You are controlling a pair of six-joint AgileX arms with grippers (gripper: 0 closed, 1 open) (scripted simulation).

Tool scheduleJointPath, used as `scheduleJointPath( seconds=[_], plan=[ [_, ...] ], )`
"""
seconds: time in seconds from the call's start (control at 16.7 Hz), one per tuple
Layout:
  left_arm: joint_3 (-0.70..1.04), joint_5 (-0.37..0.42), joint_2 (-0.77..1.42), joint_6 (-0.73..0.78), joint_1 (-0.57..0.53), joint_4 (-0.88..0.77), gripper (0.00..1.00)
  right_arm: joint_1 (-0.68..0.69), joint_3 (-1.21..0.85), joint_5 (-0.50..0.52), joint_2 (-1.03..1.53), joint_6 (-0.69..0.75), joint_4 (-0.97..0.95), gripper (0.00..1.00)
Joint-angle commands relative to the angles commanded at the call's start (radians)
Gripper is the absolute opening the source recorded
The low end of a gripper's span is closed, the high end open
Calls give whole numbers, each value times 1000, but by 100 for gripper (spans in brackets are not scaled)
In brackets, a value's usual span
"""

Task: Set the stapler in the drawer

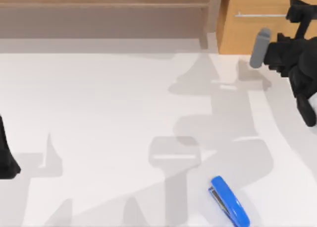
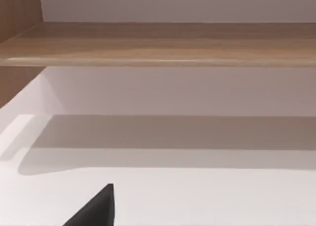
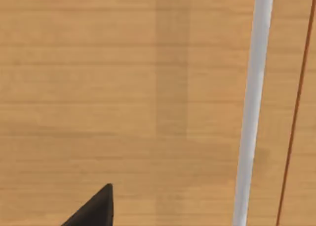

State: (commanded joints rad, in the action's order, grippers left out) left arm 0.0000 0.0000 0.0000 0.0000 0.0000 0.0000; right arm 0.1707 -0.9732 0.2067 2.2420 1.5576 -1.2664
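Closest to the top cam is the right arm, black, reaching from the table's right edge toward the far right corner. Right gripper [image 1: 297,11] sits up against the drawer [image 1: 247,33], level w/ the thin silver bar handle [image 1: 260,15]. Fingers hard to make out from above; can't tell if spread or closed. Arm's wrist section angles up and inward, w/ a grey cylinder part beside it over the drawer's lower edge.

Right wrist cam looks straight at the drawer front [image 3: 123,102], light orange-brown wood grain, very near. Handle [image 3: 252,107] runs as a pale bar across that pic; one dark fingertip [image 3: 96,208] pokes in at the edge, apart from the bar. Drawer front looks flush, closed.

Stapler [image 1: 229,201], bright blue, lies on the white table [image 1: 99,113] near the front edge, right of centre, well apart from drawer and both arms. Long axis runs diagonally: one end points toward far-left, other toward near-right. Rounded blue top faces right; darker underside strip shows along its left flank.

Left arm is parked at the table's left edge, a black shape low down. Left wrist cam shows a long brown wooden shelf [image 2: 163,43] above the white surface, plus one dark fingertip [image 2: 96,208]; finger spacing can't be told.
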Motion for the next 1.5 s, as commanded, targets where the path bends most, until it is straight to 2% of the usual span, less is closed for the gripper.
scheduleJointPath(
  seconds=[0.48,1.26,1.5],
  plan=[
    [0,0,0,0,0,0,100,-7,-88,-6,41,1,47,100],
    [0,0,0,0,0,0,100,-7,-88,-6,41,1,47,2],
    [0,0,0,0,0,0,100,-7,-88,-6,41,1,47,0]
  ],
)
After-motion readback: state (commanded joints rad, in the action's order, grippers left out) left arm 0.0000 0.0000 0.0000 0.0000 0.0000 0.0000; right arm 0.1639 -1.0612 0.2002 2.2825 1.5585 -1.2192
